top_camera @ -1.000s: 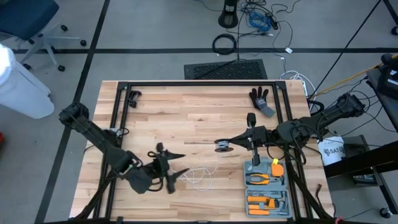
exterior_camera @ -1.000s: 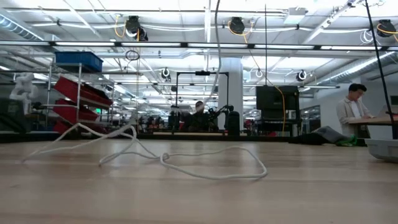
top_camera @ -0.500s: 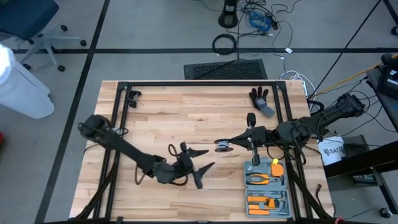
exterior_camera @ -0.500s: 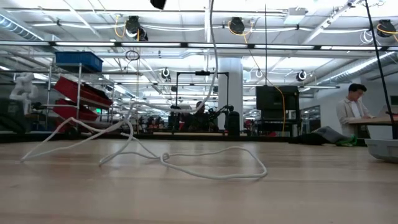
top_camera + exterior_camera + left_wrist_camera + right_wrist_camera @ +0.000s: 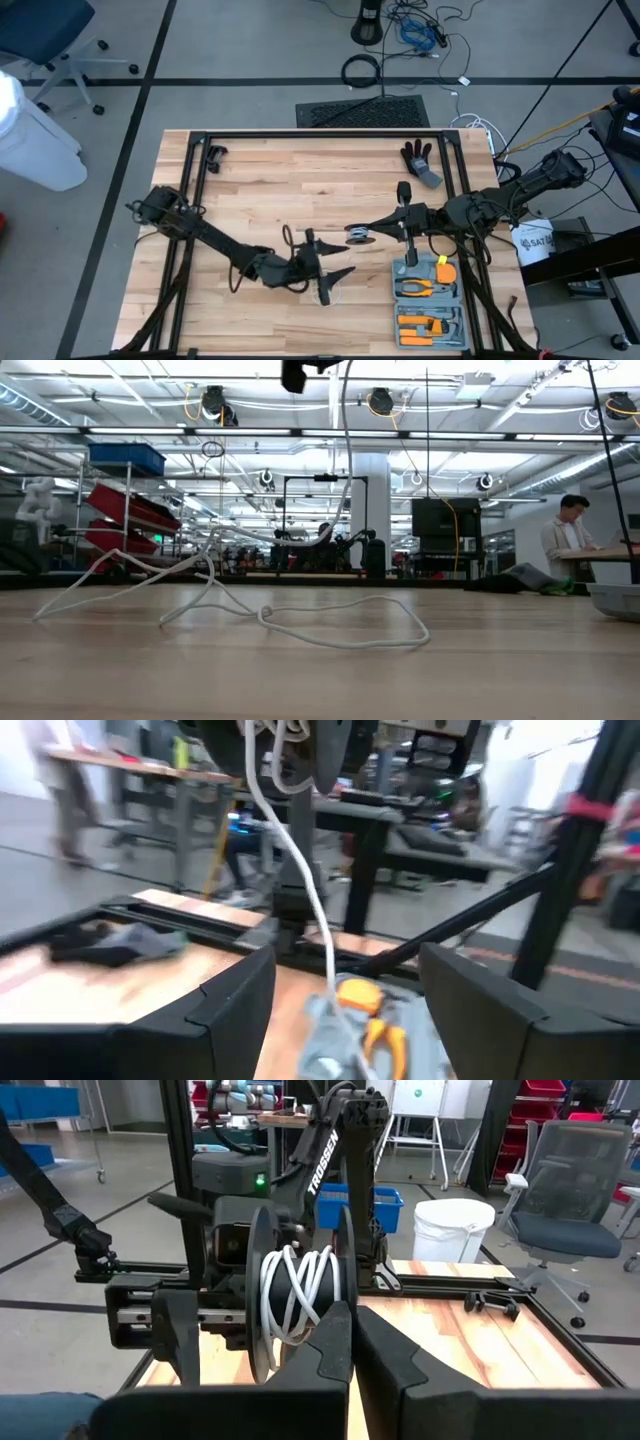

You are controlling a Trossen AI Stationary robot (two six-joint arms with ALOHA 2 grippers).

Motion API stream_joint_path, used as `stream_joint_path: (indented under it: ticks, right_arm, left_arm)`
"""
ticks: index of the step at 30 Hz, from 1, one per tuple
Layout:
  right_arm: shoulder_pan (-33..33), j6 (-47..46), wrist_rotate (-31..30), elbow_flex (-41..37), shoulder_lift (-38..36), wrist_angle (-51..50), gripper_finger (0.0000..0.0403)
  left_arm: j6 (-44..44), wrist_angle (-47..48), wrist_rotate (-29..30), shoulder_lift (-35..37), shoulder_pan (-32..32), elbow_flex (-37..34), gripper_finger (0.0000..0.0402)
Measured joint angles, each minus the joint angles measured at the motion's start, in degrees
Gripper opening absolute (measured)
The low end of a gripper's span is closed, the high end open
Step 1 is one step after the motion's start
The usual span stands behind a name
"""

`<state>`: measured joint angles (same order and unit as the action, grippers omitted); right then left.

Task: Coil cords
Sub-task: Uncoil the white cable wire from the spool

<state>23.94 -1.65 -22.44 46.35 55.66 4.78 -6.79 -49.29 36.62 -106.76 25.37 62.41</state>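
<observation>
A small black reel [image 5: 290, 1295] with white cord wound on its core hangs above the table's middle, and my right gripper [image 5: 352, 232] is shut on it. From the reel [image 5: 290, 750] the thin white cord [image 5: 305, 880] drops to the table, where its slack loops [image 5: 340, 640] lie on the wood. My left gripper [image 5: 338, 283] is open and level, just near-left of the reel. Its two fingers [image 5: 230, 1010] stand on either side of the hanging cord. I see no touch between them and the cord. My right gripper pinches the reel between its two fingers at the lower rim [image 5: 335, 1305]; the fingertips themselves hide the exact spot. The fingers come level from the table's right side. The reel stands on edge, lifted clear of the table, the cord trailing down from it.
A grey tool case [image 5: 430, 300] with orange-handled pliers lies at the near right, close to both grippers. A black glove [image 5: 420, 160] rests at the far right. A black frame rail [image 5: 320, 135] runs along the far edge. A small black clamp-like thing sits at the far left.
My left gripper has swung toward the table's right edge, toward the reel, sinking a little and turning level, and it has stayed open. The cord's loop at the left of the low view has risen slightly. My right gripper and the reel have kept still.
</observation>
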Motion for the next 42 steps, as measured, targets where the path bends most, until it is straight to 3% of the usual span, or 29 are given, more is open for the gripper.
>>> stream_joint_path:
  ticks: [3, 11, 20, 25, 33, 37, 42]
  right_arm:
    - [0.0, 0.0, 0.0, 0.0, 0.0, 0.0, 0.0]
    - [0.0, -0.1, 0.0, 0.0, 0.0, 0.0, 0.0]
    - [0.0, -0.2, 0.0, 0.0, 0.0, -0.4, 0.0]
    - [0.2, -1.3, 0.1, 0.0, 0.0, -1.2, 0.0]
    - [0.2, -3.5, -1.3, 0.1, 0.1, -9.0, 0.0]
    - [0.2, -4.4, -5.4, 0.1, 0.9, -12.2, 0.0]
    - [-0.5, -4.2, -9.7, 0.1, 3.2, -10.1, 0.0]
  left_arm:
    - [-2.2, 0.2, -6.5, 0.0, -2.2, 0.0, 0.0226]
    - [-2.9, 1.7, -6.6, 0.0, -2.8, 0.0, 0.0141]
    - [0.6, 2.6, -3.9, 0.0, -2.4, 0.0, 0.0011]
    - [2.6, 8.7, -0.3, 2.2, -1.6, 0.0, 0.0012]
    - [2.7, 33.0, 9.2, 17.7, 2.4, 0.0, 0.0005]
    - [2.8, 35.0, 9.4, 23.6, 3.8, 0.0, 0.0005]
    - [3.1, 35.0, 4.4, 24.5, 4.4, 0.0, 0.0005]
